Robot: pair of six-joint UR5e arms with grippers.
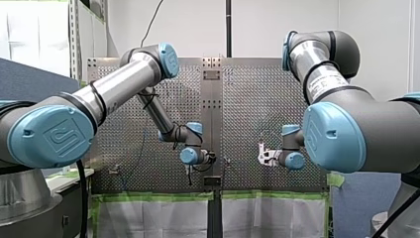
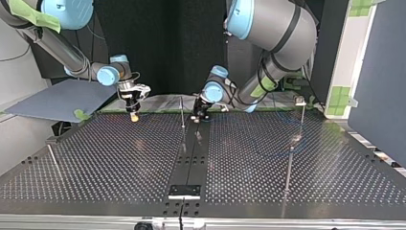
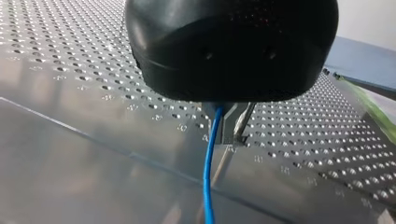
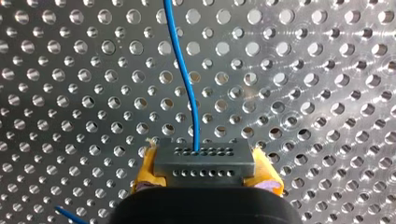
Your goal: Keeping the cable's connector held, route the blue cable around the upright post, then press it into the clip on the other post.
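My right gripper (image 4: pixel 205 173) is shut on the grey connector (image 4: pixel 204 163), a block with rows of small holes held between its yellow pads (image 4: pixel 145 170). The blue cable (image 4: pixel 184 70) leaves the connector and runs ahead over the perforated table. In the left wrist view, the cable (image 3: pixel 209 172) comes out from between the close-set fingers (image 3: pixel 229 130) of my black left gripper (image 3: pixel 236 133). In the top view, my left gripper (image 2: pixel 197 116) sits just right of the thin upright post (image 2: pixel 182 112). My right gripper (image 2: pixel 134 114) is further left. The clip post (image 2: pixel 300 106) stands at the far right.
A black plate (image 2: pixel 184 190) lies at the table's near edge in the top view. A thin rod (image 2: pixel 52 160) leans at the left. A blue-grey board (image 2: pixel 62 98) lies beyond the table's left corner, and green tape lines the far edge.
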